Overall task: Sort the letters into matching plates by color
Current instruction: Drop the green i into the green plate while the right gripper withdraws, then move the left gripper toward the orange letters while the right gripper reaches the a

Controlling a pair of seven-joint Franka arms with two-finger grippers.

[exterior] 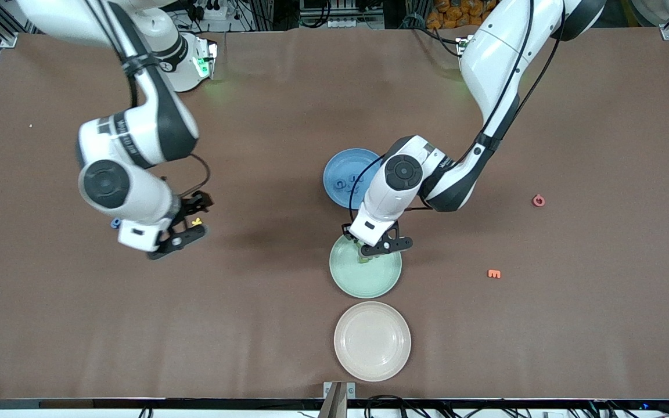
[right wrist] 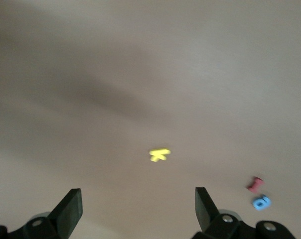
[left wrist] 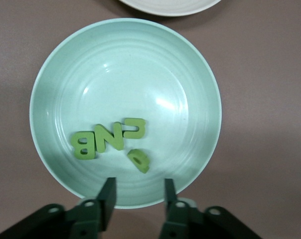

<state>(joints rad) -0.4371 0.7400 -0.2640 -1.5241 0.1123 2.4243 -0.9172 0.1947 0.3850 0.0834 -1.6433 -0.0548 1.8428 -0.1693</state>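
Note:
The mint green plate (exterior: 369,281) (left wrist: 125,59) holds several green letters (left wrist: 110,138). My left gripper (exterior: 378,248) (left wrist: 139,193) hangs over that plate's rim, open, with nothing between its fingers (left wrist: 108,196). The blue plate (exterior: 340,168), farther from the front camera, has blue letters (exterior: 349,184) in it and is partly covered by the left arm. One loose blue letter (exterior: 115,222) (right wrist: 261,202) lies toward the right arm's end of the table. My right gripper (exterior: 194,219) (right wrist: 138,204) stands wide open and empty above the table beside it.
A yellow letter (exterior: 197,221) (right wrist: 159,155) lies under the right gripper, and a pink letter (right wrist: 255,184) lies next to the loose blue one. A cream-white plate (exterior: 372,341) sits nearest the front camera. A red letter (exterior: 538,200) and an orange letter (exterior: 493,273) lie toward the left arm's end.

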